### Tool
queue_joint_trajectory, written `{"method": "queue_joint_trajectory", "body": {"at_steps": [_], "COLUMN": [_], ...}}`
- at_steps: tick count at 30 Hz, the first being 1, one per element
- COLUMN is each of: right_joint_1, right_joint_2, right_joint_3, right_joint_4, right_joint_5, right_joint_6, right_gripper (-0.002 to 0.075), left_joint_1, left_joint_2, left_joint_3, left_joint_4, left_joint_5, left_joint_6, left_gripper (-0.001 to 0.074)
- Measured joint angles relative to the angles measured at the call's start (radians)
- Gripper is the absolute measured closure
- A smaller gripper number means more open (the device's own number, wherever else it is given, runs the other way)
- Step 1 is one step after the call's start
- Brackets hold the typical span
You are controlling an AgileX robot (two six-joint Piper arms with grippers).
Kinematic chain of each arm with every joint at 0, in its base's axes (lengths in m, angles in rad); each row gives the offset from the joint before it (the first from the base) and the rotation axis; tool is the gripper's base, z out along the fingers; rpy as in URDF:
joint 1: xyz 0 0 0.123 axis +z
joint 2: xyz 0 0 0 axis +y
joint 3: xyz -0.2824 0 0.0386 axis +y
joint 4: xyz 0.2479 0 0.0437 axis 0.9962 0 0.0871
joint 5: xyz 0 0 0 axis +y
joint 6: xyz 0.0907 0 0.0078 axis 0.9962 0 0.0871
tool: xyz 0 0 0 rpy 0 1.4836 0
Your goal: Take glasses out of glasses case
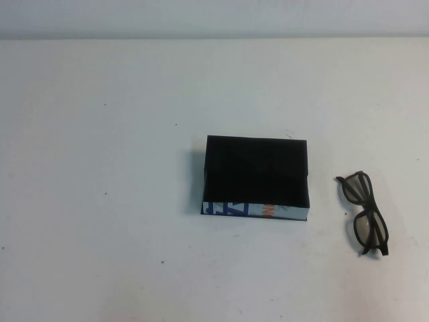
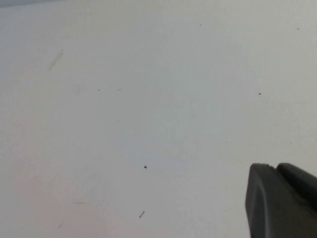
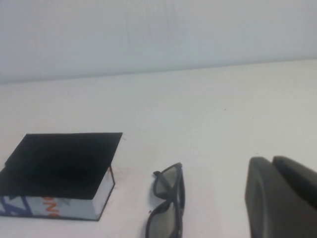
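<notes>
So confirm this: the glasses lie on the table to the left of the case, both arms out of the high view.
Wrong side. The glasses lie on the table to the right of the case, apart from it, as the high view shows. Neither arm shows there; the left gripper and right gripper appear only in their own wrist views.

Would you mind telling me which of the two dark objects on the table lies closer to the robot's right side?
The glasses, on the table right of the black glasses case. Only corners of the left claw and right claw show.
</notes>
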Motion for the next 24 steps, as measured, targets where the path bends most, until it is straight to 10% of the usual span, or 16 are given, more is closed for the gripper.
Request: {"method": "queue_joint_trajectory", "body": {"at_steps": [24], "right_joint_1": [-0.097], "right_joint_2": [-0.012], "right_joint_3": [0.147], "right_joint_4": [0.177], "right_joint_5": [0.024], "right_joint_6": [-0.28], "right_gripper": [0.0742], "left_joint_1": [0.0], "left_joint_2": [0.0], "left_joint_3": [0.0], "left_joint_4": [0.0], "left_joint_5": [0.0], "left_joint_6": [0.0], "left_gripper": [0.0739]}}
